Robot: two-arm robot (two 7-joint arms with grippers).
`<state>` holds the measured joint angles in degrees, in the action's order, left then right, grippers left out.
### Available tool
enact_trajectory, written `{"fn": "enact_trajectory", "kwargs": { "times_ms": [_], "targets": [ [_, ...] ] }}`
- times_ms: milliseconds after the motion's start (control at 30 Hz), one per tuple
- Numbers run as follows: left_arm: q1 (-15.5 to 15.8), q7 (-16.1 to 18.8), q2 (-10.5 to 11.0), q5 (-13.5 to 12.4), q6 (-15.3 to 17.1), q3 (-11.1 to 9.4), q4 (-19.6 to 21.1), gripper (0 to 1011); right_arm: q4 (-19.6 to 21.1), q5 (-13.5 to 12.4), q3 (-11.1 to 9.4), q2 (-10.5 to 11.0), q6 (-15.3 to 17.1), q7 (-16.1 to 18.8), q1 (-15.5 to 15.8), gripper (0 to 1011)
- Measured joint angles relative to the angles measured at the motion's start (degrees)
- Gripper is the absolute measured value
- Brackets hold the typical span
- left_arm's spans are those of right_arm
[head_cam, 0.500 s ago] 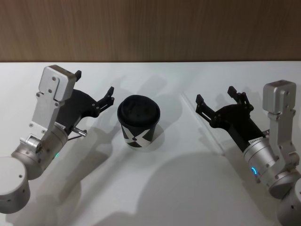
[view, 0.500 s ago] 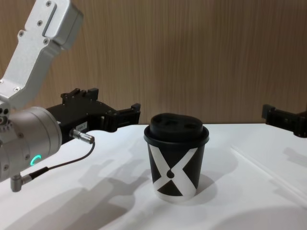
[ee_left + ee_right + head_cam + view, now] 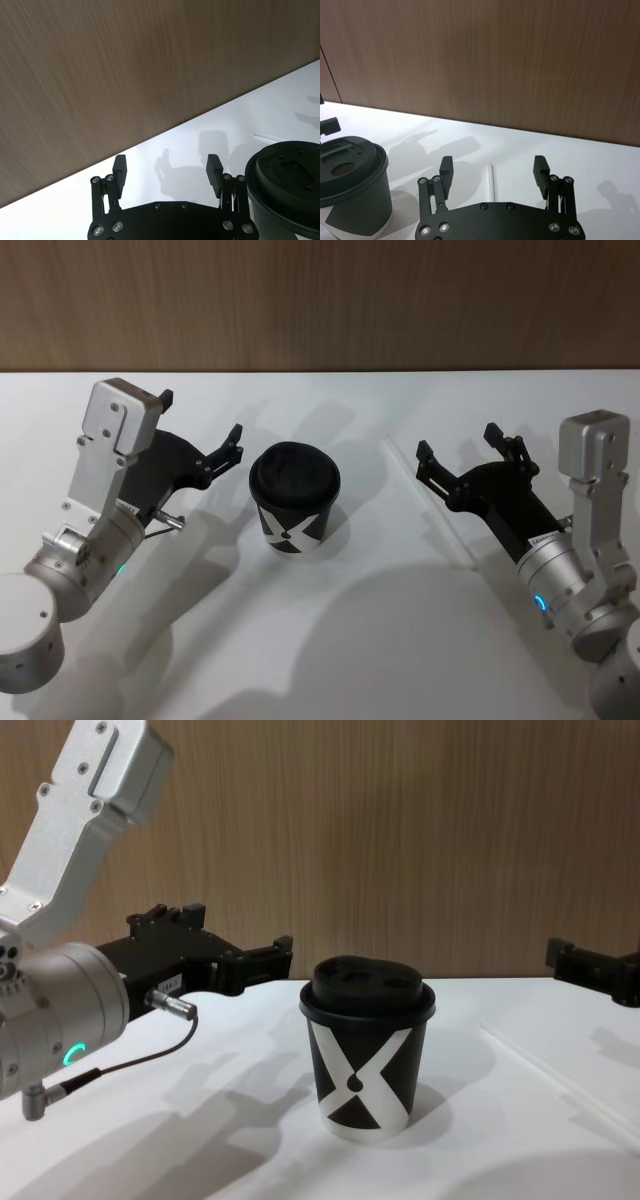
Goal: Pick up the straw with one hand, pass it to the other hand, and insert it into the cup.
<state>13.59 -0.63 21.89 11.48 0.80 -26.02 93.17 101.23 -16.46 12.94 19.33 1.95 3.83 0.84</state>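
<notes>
Item: straw [image 3: 492,182]. Thin white tube, flat on desk [image 3: 330,640], right half, well apart from cup [image 3: 294,498].
Cup: upright, lidded, mid-desk.
Right gripper [image 3: 456,439]: above straw, jaws wide, empty.
Left gripper [image 3: 202,415]: just left of cup, jaws wide, empty.
Hazards: straw lies flush with desk and may roll or skid away as fingers close; fingertips may scrape desk; an end-heavy grasp would leave little length for the hand-over; left gripper's closeness risks tipping cup.

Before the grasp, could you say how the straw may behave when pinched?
The straw, thin and round, lying flat on the smooth table, will probably roll if nudged. Being so slender, it likely weighs little and may flex.
</notes>
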Motion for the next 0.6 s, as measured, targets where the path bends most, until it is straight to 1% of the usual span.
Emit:
{"fn": "enact_trajectory", "kwargs": {
  "times_ms": [600],
  "targets": [
    [0.0, 0.0, 0.0, 0.0, 0.0, 0.0, 0.0, 1003, 0.0, 0.0, 0.0, 0.0, 0.0, 0.0, 0.0, 1001]
  ]
}}
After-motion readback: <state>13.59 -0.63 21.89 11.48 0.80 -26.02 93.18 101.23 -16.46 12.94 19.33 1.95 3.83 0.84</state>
